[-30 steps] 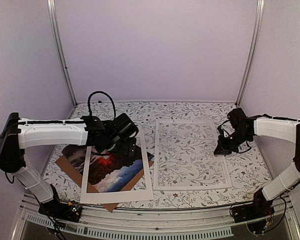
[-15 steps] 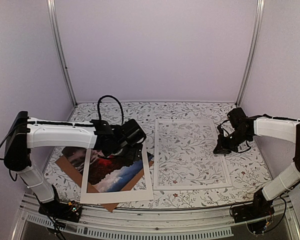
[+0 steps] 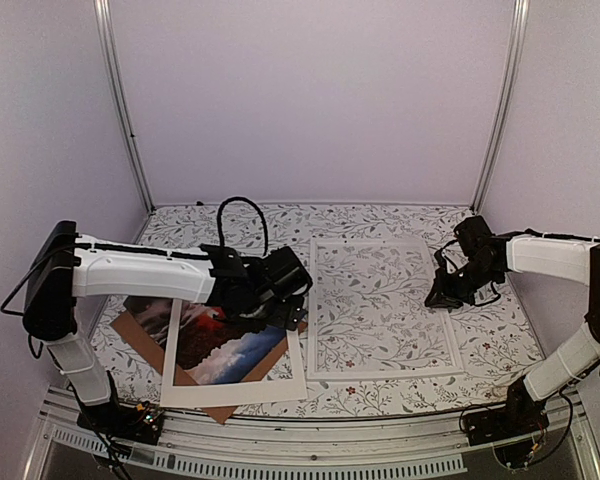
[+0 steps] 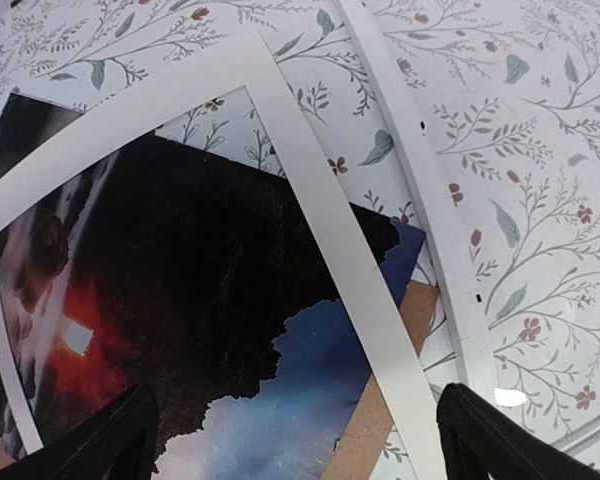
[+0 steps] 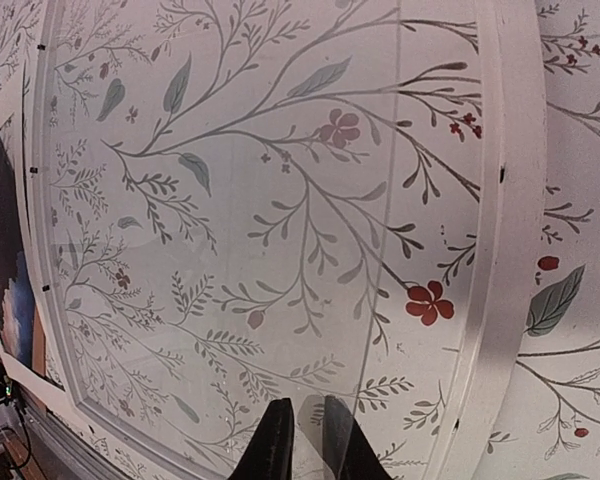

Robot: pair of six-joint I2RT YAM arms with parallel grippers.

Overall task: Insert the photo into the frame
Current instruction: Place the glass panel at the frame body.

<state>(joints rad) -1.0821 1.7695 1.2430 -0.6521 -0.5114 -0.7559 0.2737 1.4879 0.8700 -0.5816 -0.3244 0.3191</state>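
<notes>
From above, the photo (image 3: 225,345) lies at the near left of the table (image 3: 230,222), skewed on a brown backing board (image 3: 128,328) and under a white mat (image 3: 235,391). It is outside the frame (image 3: 380,374), which lies flat just to its right.

The left wrist view adds what the arm hides from above. The photo's blue corner (image 4: 405,240) pokes out past the mat's right border (image 4: 320,220), with board (image 4: 380,420) under it. The frame's left rim (image 4: 420,170) runs close beside them. The left claw (image 4: 300,450) is spread wide there, with nothing between its fingers. From above it (image 3: 285,312) hangs over that border.

The right wrist view shows the clear pane with the table's flower pattern through it. It also shows the right claw (image 5: 305,445) pressed almost together, only a slit left and the pane's edge running into it. From above it (image 3: 442,298) sits at the frame's right rim.

Over the last second the left arm has swung right, from above the mat's far edge towards the frame. The right arm, photo, mat, board and frame have not moved.
</notes>
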